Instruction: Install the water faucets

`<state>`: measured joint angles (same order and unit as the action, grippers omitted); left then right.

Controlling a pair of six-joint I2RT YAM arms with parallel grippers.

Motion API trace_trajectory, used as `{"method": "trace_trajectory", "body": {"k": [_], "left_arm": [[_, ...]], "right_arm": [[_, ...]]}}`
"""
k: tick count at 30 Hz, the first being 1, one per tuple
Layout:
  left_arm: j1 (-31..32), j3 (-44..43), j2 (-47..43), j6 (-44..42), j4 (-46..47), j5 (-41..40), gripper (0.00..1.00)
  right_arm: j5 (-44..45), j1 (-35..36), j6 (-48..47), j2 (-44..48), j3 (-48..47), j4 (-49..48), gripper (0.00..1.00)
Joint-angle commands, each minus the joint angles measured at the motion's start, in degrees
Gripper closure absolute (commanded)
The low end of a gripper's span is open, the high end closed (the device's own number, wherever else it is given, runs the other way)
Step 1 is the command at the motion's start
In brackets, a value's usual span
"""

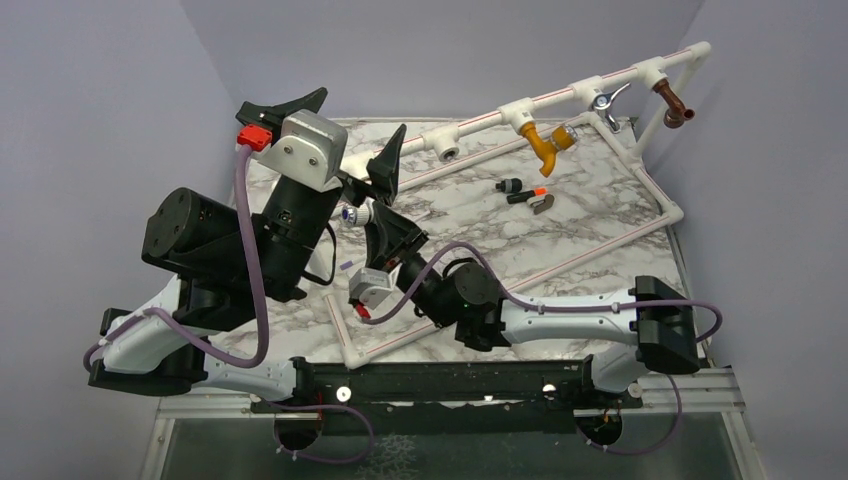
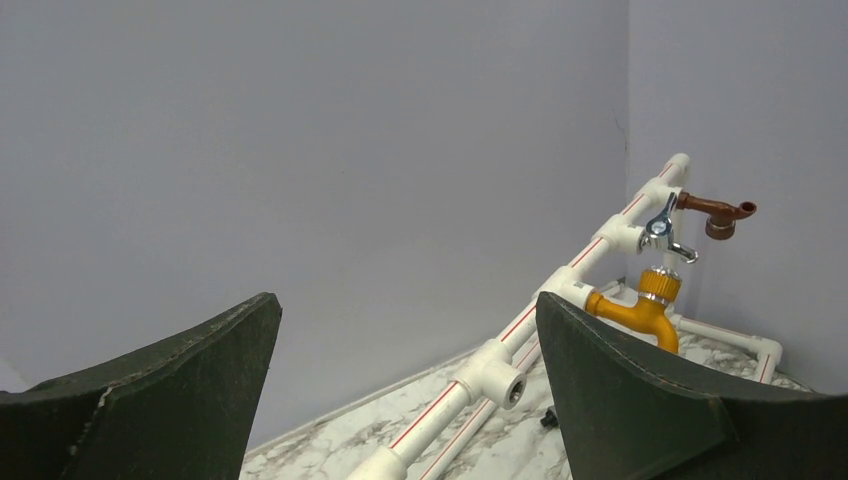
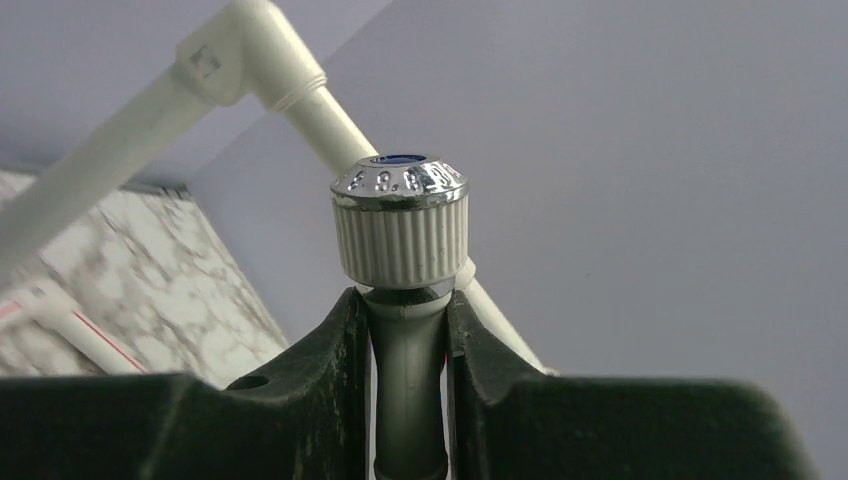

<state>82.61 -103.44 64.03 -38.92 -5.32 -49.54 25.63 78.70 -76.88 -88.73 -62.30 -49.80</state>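
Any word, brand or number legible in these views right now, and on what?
Nothing reads for certain.
White plastic faucet with ribbed knob, clamped in the right gripper: embossed characters round its chrome rim, too blurred to read.
White pipe elbow: small moulded mark, unreadable.

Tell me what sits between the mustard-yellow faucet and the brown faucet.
Between the mustard-yellow faucet and brown faucet: one chrome-levered faucet on the white pipe frame, clear in top external and left wrist views.
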Motion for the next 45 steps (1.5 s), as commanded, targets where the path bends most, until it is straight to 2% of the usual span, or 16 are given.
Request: {"method": "trace_trajectory", "body": {"k": [1, 10, 14, 18, 24, 27, 29, 31, 34, 40, 42, 44, 45], "left_arm": [[0.62, 0.23, -0.58, -1.38, 1.61, -1.90, 0.01], [1.26, 0.29, -0.58, -1.69, 1.97, -2.39, 0.01], [1.54, 0.39, -0.60, -1.95, 2.04, -2.50, 0.01], [1.89, 0.41, -0.59, -1.97, 2.07, -2.59, 0.01], [2.35, 0.45, -0.66, -2.13, 2.31, -2.89, 0.01], [2.61, 0.51, -0.63, -2.23, 2.42, -2.88, 0.01], [2.73, 0.52, -0.53, -2.39, 2.42, -2.99, 0.01], [2.81, 0.49, -0.53, -2.40, 2.42, -3.00, 0.01], [2.95, 0.52, -0.52, -2.54, 2.42, -3.12, 0.01], [3.47, 0.67, -0.75, -2.97, 3.07, -3.58, 0.01], [3.62, 0.67, -0.66, -3.40, 3.25, -3.89, 0.01], [3.87, 0.80, -0.66, -3.69, 3.46, -4.19, 0.01], [4.01, 0.83, -0.74, -3.80, 3.62, -4.28, 0.01]], "right_arm": [[4.55, 0.85, 23.23, -0.28, 1.76, -18.84, 0.99], [17.57, 0.85, 56.20, -0.82, 4.51, -30.95, 1.00], [23.50, 0.85, 70.67, -0.60, 5.29, -32.32, 1.00], [29.63, 0.85, 87.36, 0.23, 6.23, -29.63, 1.00], [36.28, 0.85, 114.29, 2.86, 7.00, -15.42, 0.99], [38.67, 0.85, 132.01, 4.76, 5.53, 0.85, 1.00], [39.14, 0.80, 147.47, 5.83, 2.93, 15.34, 1.00], [39.12, 0.76, 156.15, 6.08, 0.17, 26.06, 0.99], [39.24, 0.78, 161.68, 6.77, -0.97, 31.85, 1.00], [39.30, 0.80, 159.91, 7.95, -0.38, 32.50, 0.99], [39.90, 0.76, 155.81, 8.25, -0.28, 32.11, 0.89], [39.64, 0.76, 148.09, 8.81, 0.49, 28.75, 0.68], [39.40, 0.80, 143.34, 9.17, 1.26, 25.44, 0.61]]}}
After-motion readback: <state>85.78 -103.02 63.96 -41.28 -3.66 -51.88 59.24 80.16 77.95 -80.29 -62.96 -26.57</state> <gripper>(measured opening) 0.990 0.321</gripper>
